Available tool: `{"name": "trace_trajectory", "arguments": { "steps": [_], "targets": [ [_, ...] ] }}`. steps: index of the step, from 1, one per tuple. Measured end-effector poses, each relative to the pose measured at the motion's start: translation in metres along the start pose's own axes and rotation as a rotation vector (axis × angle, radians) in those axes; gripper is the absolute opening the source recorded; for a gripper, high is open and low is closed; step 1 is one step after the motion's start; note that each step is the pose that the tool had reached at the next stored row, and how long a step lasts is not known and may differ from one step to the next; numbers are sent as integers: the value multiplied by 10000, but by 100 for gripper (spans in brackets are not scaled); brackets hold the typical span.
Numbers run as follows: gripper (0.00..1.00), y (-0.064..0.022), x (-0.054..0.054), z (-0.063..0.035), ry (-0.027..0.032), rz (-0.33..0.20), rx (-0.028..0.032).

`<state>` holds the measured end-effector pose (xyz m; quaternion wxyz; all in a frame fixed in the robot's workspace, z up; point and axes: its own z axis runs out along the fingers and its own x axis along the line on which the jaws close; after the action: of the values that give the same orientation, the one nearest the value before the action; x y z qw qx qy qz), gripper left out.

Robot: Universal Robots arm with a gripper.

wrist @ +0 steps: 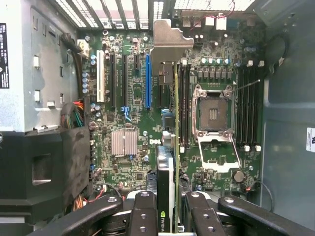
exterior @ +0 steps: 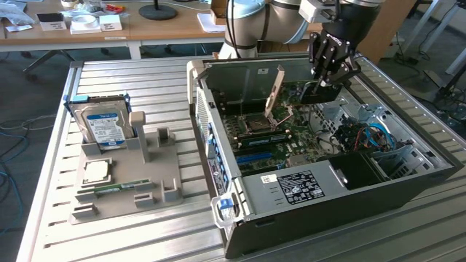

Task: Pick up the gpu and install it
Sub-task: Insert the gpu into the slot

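Arm (exterior: 266,19) hangs over the computer case (exterior: 328,218), wrist angled down into its open side. Gripper (exterior: 329,82) sits inside the case, jaws clamped on the gpu (wrist: 166,191).

A silver ribbed aluminium table (exterior: 145,229) lies in the foreground. Behind it stands a long light-brown wooden desk (exterior: 169,28) with small white boxes (exterior: 109,23) and a round black stand base (exterior: 158,11). The grey floor (exterior: 18,101) at the exterior view's left carries loose cables (exterior: 16,128).
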<state>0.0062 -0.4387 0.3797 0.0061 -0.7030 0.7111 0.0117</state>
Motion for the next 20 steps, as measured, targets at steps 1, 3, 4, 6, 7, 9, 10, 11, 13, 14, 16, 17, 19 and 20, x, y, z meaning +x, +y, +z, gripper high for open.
{"name": "trace_trajectory", "arguments": {
  "steps": [1,3,4,6,7,9,10,11,13,14,16,17,19,20],
  "targets": [
    [27,14,0,1,0,1,0],
    [27,25,0,2,1,0,0],
    [27,25,0,1,2,-1,0],
    [27,25,0,2,1,-1,-1],
    [27,25,0,2,1,-1,-1],
    [27,26,0,2,1,0,0],
    [27,26,0,2,1,0,0],
    [27,25,-1,8,-2,0,0],
    [27,26,1,29,0,-1,0],
    [27,26,1,43,0,0,0],
    [27,27,2,68,1,-1,-1],
    [27,27,2,73,3,0,-1],
    [27,27,2,74,3,0,-1],
    [27,27,2,74,3,0,-1]
  ]
}}
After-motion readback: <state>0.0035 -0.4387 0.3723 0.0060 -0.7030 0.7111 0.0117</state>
